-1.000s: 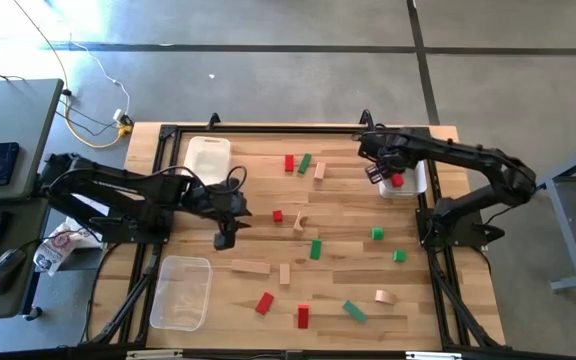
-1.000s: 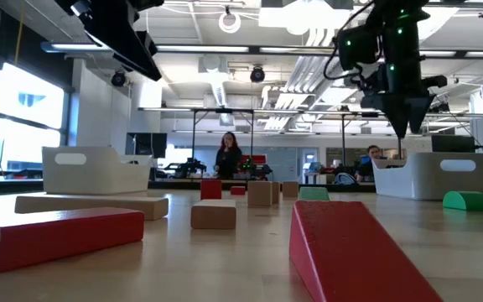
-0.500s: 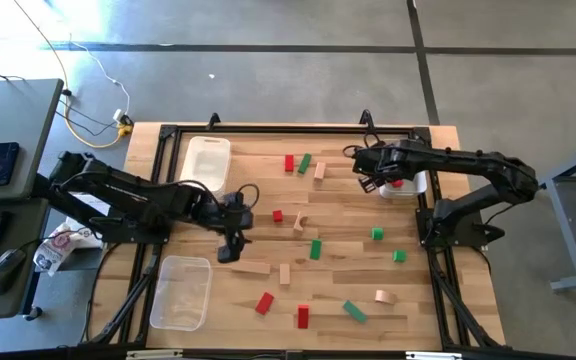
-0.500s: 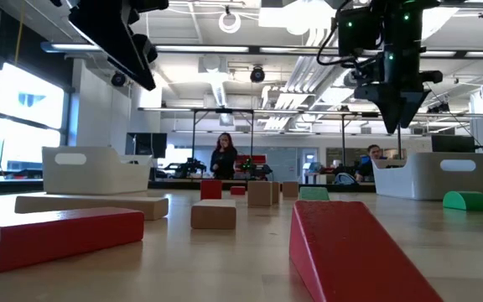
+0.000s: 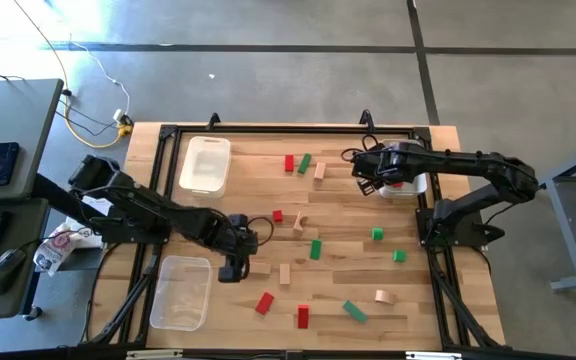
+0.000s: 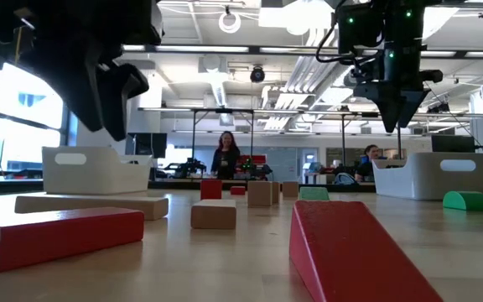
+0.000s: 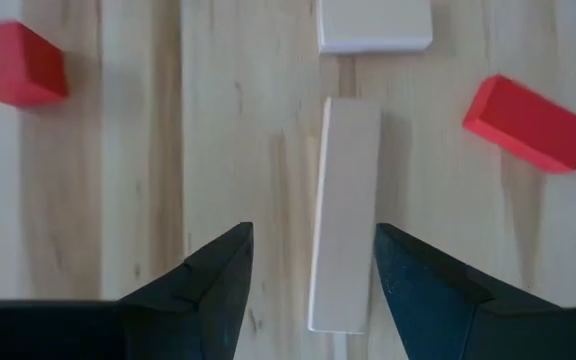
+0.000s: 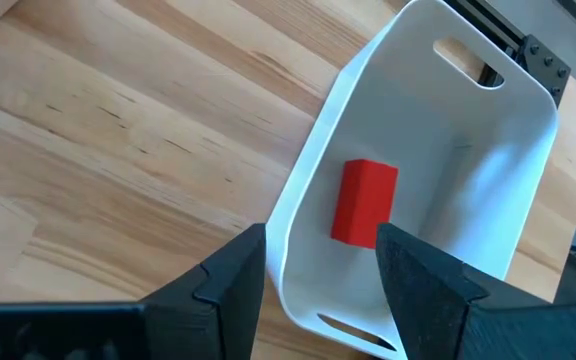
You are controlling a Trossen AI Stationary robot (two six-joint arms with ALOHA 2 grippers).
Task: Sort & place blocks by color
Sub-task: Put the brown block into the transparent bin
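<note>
Left gripper (image 5: 230, 268): is being held over the table's middle-left, above a plain wood bar (image 7: 344, 214); the fingers (image 7: 203, 285) are being kept spread, one on each side of the bar, with nothing gripped.
Right gripper (image 5: 366, 178): is being held just beside the white bin (image 5: 415, 184) at the far right; the fingers (image 8: 230, 278) are being kept apart and empty.
Right wrist view only: a red block (image 8: 363, 202) is being shown lying inside the white bin (the high view gives only a red speck there).
Left wrist view only: two red blocks are being shown either side of the bar, with a second plain block (image 7: 374, 24) just past its end.
High view only: the remaining red, green and plain blocks are being shown scattered across the table (image 5: 438, 300), to the right of a second white bin (image 5: 204, 164) and a clear bin (image 5: 179, 292).
Low view only: two people are being seen in the room beyond.
Writing: none can be read.
</note>
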